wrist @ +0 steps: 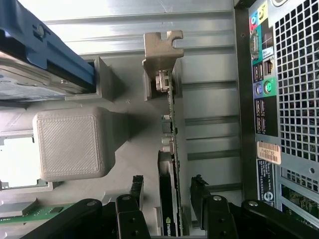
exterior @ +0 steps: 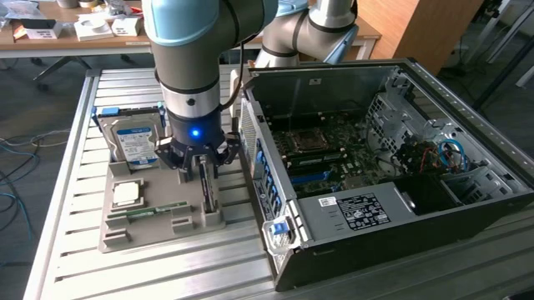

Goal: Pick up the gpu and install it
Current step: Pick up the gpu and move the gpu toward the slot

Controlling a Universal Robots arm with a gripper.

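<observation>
Fingers (wrist: 133,191) spread astride on-edge gpu (wrist: 168,164), length alongside computer case (wrist: 294,99), bracket (wrist: 162,55) toward hard drive (wrist: 45,59)

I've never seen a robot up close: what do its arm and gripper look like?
The arm is a thick grey metal tube with pale blue joint caps and a small blue light near the wrist. A thin black cable runs beside it. The gripper is black, with jointed fingers.
</observation>
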